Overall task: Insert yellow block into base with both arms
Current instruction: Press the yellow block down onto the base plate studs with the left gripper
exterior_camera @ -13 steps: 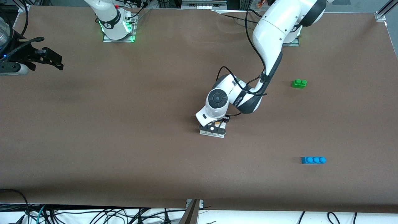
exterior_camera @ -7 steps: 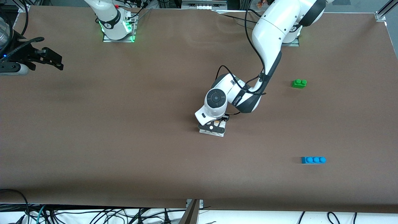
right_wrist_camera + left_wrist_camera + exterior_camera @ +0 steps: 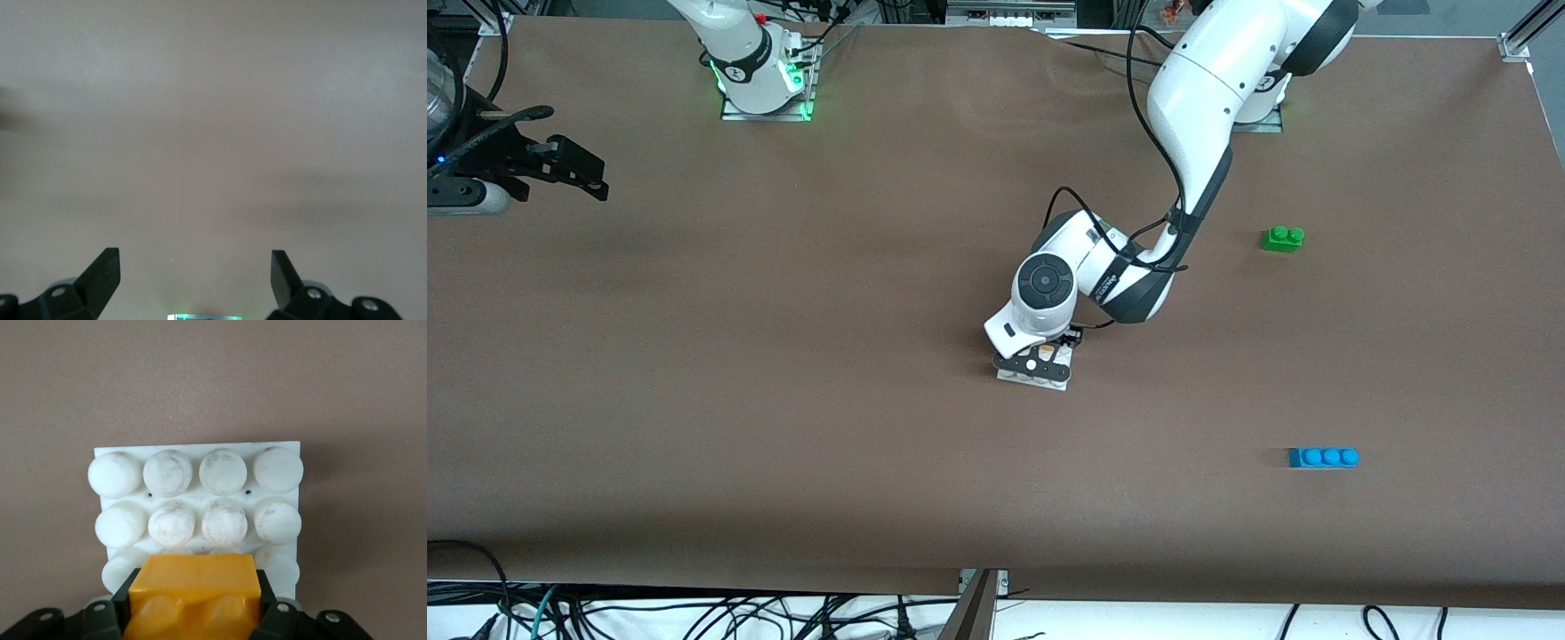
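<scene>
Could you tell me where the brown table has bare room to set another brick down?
The widest bare stretch lies between the white studded base and the right gripper. Another lies between the green two-stud brick and the blue three-stud brick. It is crowded at the base, where the left gripper holds the yellow block.

No text, label, brand, number or sign is readable on anything in these views.

Brown table (image 3: 783, 400) (base (image 3: 1033, 381), two bricks)
</scene>
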Robot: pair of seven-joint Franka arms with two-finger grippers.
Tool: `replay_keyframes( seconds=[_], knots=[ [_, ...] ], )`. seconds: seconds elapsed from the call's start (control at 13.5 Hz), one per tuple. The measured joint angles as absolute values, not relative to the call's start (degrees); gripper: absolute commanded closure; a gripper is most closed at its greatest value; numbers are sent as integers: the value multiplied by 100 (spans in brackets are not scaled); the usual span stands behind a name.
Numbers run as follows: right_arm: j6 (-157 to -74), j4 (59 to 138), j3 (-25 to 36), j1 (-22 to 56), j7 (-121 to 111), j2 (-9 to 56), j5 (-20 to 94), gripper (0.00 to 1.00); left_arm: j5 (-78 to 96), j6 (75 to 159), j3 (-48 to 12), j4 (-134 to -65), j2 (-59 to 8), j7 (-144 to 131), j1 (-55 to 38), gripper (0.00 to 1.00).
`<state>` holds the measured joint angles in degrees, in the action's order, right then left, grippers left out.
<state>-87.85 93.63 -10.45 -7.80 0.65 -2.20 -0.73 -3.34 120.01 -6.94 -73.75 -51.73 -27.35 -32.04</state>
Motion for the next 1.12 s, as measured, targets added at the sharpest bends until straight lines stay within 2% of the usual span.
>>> replay_keyframes(
  seconds=[1.12],
  knots=[
    [-8825, 9360, -1014, -801, -13, -220, -73, 0, -334, 12028, -688, -7376, -5178, -2597, -3205, 70]
  ],
)
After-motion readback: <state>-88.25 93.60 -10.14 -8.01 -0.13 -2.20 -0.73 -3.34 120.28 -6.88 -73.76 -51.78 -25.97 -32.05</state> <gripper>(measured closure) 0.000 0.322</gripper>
